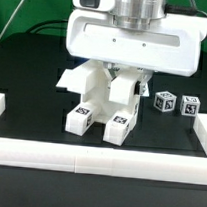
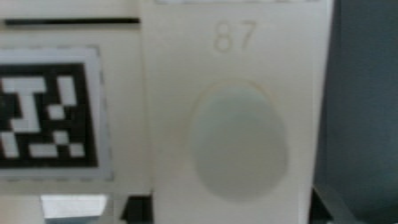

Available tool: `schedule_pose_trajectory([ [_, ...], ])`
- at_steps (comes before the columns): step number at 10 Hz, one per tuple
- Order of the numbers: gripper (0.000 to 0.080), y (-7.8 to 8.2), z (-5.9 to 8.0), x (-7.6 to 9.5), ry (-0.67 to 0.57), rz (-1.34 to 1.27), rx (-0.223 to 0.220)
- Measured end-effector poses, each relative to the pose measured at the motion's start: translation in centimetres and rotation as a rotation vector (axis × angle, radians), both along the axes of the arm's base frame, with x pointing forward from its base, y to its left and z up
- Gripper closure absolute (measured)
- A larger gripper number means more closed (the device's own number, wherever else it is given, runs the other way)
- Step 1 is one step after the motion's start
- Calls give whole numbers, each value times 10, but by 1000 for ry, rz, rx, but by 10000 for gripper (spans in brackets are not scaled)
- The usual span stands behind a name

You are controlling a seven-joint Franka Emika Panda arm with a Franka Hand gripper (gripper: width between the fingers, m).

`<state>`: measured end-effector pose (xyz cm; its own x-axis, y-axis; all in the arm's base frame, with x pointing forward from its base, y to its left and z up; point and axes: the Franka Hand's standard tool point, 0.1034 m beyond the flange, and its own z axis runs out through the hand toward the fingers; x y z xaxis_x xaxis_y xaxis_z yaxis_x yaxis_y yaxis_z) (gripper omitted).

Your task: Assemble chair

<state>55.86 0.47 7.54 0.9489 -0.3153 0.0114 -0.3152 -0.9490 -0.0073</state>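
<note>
- The Panda's gripper point(image 1: 120, 71) hangs below the white robot housing point(image 1: 131, 38), down at the top of the half-built chair point(image 1: 93, 86). Its jaws are clenched on a white chair part.
- The chair stands mid-table. Two square legs point(image 1: 84, 112) point toward the front border rail point(image 1: 98, 159), each end carrying a black-and-white tag marker point(image 1: 119, 122).
- Two loose tagged cubes point(image 1: 167, 101) sit apart from the chair, on the exterior view's right.
- In the wrist view, a white chair part point(image 2: 240, 190) fills the frame. It bears the raised number "87" point(image 2: 235, 40) above an oval dimple point(image 2: 240, 128), with another tag beside it.
</note>
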Motion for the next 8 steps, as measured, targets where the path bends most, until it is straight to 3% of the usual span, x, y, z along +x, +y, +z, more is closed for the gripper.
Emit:
schedule_pose_trajectory([
  [3,515,0,-1,0,1,1,0],
  [5,229,0,-2,-1,4,3,-1],
  [6,229,-1,-2,-1,4,3,-1],
  [7,165,-1,-2,-1,5,3,-1],
  [8,154,-1,-2,-1,5,3,-1],
])
